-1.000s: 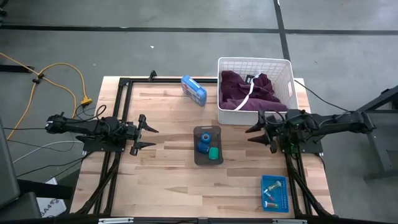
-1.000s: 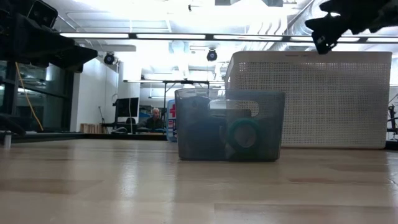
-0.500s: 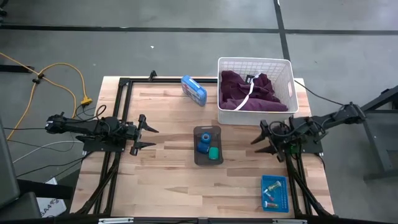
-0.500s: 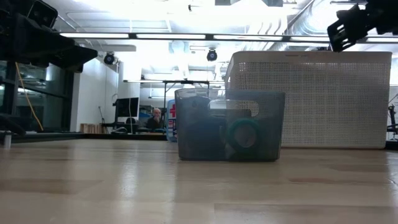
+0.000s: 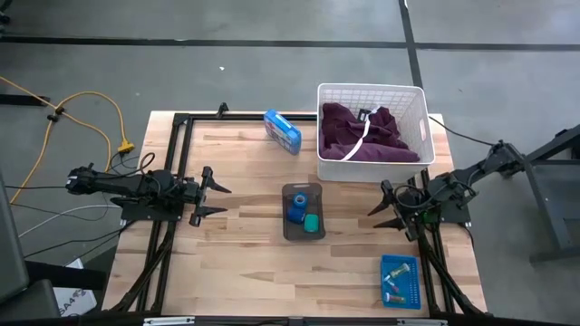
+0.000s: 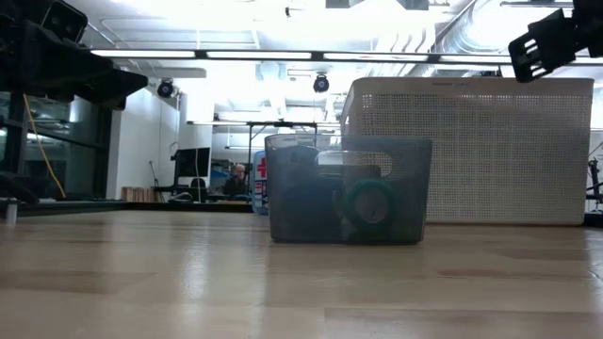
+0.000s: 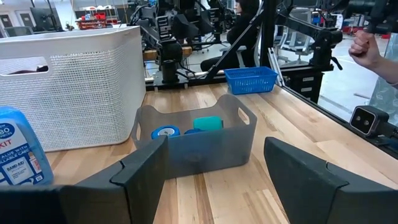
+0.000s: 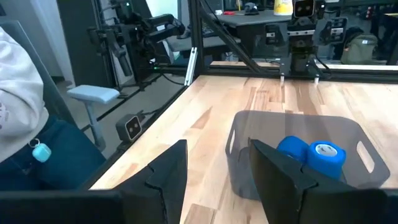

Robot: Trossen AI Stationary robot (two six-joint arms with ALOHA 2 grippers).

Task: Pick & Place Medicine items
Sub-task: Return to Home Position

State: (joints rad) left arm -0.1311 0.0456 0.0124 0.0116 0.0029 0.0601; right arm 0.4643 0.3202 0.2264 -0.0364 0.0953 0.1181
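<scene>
Wooden plank table top (image 5: 245, 263) stands on a grey floor, with one arm low at each side.

Left gripper (image 5: 225, 201) is at the table's left edge and points toward the centre. Its fingers are spread wide with nothing between them.

Right gripper (image 5: 378, 201) is at the right edge, on the near side of the white perforated plastic laundry basket (image 5: 372, 93), and also points toward the centre. Its fingers stand apart and hold nothing.

Translucent grey plastic bin (image 5: 292, 232) stands at mid-table, between the two grippers and apart from both. It contains blue rolls (image 5: 295, 208) and a green roll (image 5: 312, 223), the green one at the near right corner.

Small blue mesh tray (image 5: 410, 267) sits at the table's near right corner and holds tiny pale and pinkish pieces (image 5: 394, 282).

Maroon garment with white trim (image 5: 353, 136) lies inside the laundry basket. Blue labelled first aid kit box (image 5: 282, 131) lies on the table just left of the basket.

One person's hand (image 7: 367, 46) shows beyond the table in the left wrist view.
</scene>
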